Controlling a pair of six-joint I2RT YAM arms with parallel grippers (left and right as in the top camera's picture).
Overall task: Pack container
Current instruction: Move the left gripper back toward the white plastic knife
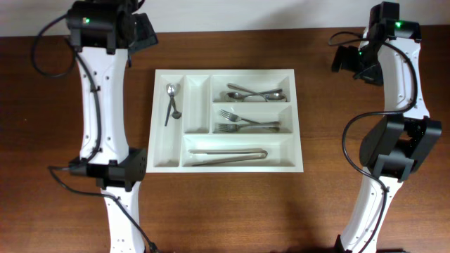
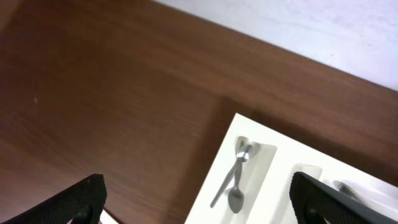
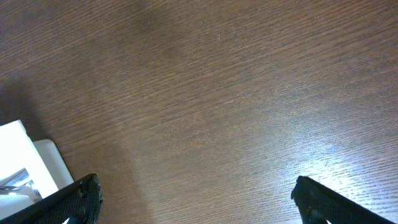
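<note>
I see the container (image 1: pixel 192 105) lying flat in the middle of the table (image 1: pixel 56 112) in the overhead view. My left claw (image 2: pixel 198 183) sits at the upper left of that frame, off the container's upper left corner and not touching it. Its fingers (image 2: pixel 81 199) are spread wide with nothing between them. Its wrist view catches that corner at lower right, with two small spoons (image 2: pixel 235 180) inside. My right claw (image 3: pixel 196 182) is at the overhead's upper right, well apart from the container, also spread wide and empty. Its wrist view shows only a white corner at the lower left edge.
</note>
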